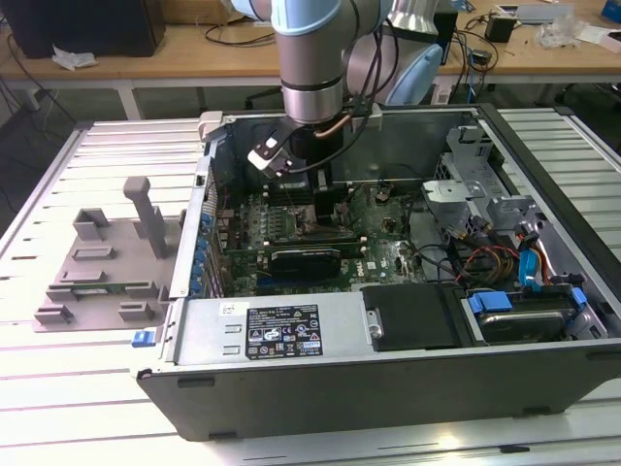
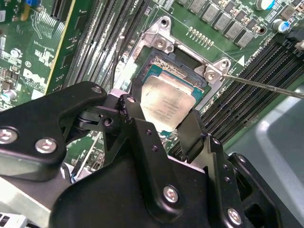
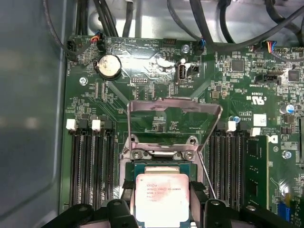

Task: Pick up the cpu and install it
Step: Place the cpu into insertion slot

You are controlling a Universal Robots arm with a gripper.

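The pale-blue robot arm (image 1: 309, 58) reaches straight down into the open black computer case (image 1: 388, 388) near its far wall. Its black two-finger gripper (image 2: 164, 121) is clenched on the square silver-topped cpu (image 2: 164, 107), directly over the metal-framed socket (image 2: 161, 42) on the green motherboard (image 3: 156, 90). The first wrist view shows the socket's hinged metal load plate (image 3: 173, 103) flipped open, while the exterior view shows a grey plastic fixture with upright posts (image 1: 97, 262) on the slatted table (image 1: 58, 408) beside the case.

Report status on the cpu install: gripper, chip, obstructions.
Status: gripper shut on cpu. Held at open socket, seating unclear. Nothing blocking: load plate flipped up, lever off to the side.
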